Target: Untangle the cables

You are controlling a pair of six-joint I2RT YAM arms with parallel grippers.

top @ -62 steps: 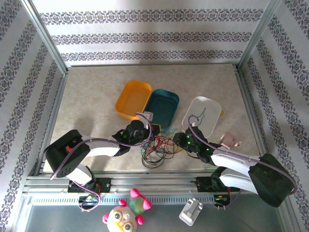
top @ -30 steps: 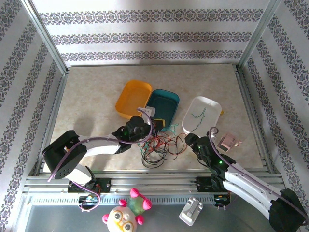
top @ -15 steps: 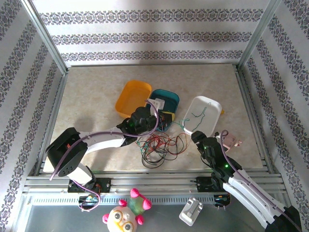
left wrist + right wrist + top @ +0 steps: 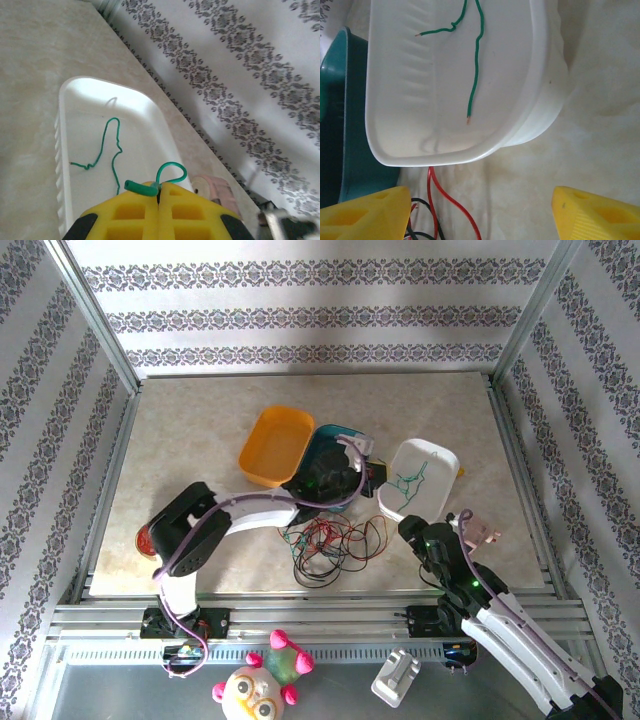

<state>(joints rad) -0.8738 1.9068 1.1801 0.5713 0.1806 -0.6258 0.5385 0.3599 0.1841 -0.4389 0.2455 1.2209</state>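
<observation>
**Cable orientation.** The tangle of red and black cables [image 4: 335, 545] lies on the table in front of the trays, left of the right gripper. Its loops spread mainly left to right. A green cable [image 4: 169, 170] is pinched in the left gripper [image 4: 159, 188], whose yellow fingers [image 4: 130, 215] are pressed together on it. A short end of it points left of the fingertips and a small loop arches above them. A second green wire [image 4: 475, 75] lies loose in the white tray [image 4: 540, 75]. It is kinked, runs along the tray's length, and has a bare copper tip towards the rounded near end.

**Right gripper** [image 4: 480, 200]. The fingers are spread wide and hold nothing. It sits low over the table just short of the white tray, with red and black strands beside its left finger.

**Surface and room.** The tabletop [image 4: 200, 430] is beige with a marble pattern. It is enclosed by an aluminium frame [image 4: 103, 328] and grey ornamental striped wallpaper [image 4: 300, 315]. An orange tray [image 4: 275, 445] and a teal tray [image 4: 322, 448] stand side by side, left of the white one. A pink object [image 4: 476, 533] sits just right of the right gripper.

**Appearance.** All cables are thin and curled.
</observation>
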